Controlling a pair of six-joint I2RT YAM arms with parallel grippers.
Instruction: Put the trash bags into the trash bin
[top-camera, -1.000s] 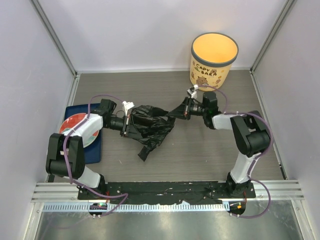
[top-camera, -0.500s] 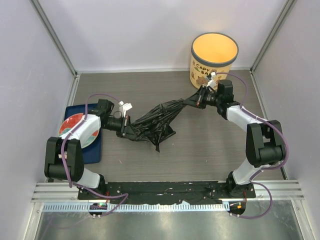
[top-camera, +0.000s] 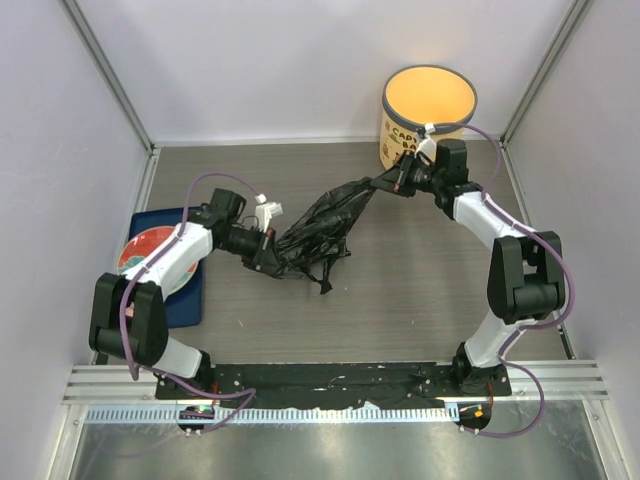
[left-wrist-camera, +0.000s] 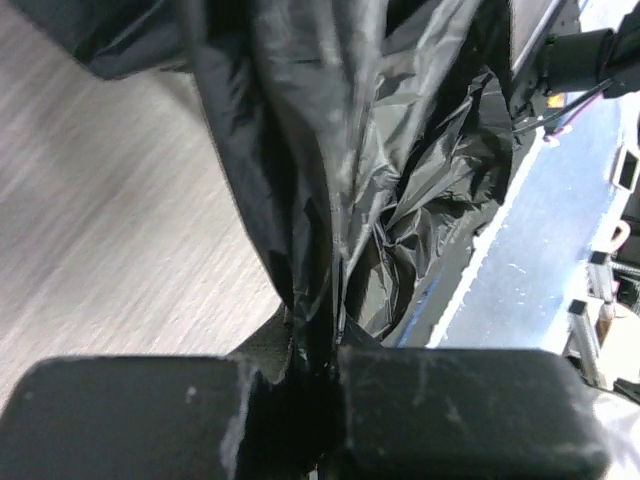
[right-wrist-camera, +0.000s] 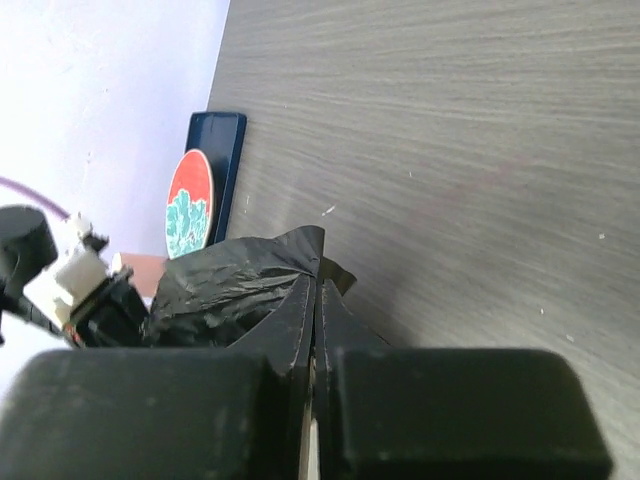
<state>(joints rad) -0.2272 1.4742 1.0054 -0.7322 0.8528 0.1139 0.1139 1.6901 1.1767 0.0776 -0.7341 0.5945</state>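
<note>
Black trash bag (top-camera: 315, 225) stretched over tabletop (top-camera: 420, 290), left gripper (top-camera: 268, 250) clamped tight on its left end, right gripper (top-camera: 395, 183) pinched closed on its far corner just beside trash bin (top-camera: 405, 145) wall, bin upright at far right corner.

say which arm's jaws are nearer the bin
The right arm's jaws, shut on the bag end beside the bin; the left arm's hold the far end.

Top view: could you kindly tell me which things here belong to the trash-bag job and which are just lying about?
Job: black trash bag; capybara trash bin; left claw and right claw, both shut on the bag.
Lying about: red-and-teal plate; dark blue tray under it.
</note>
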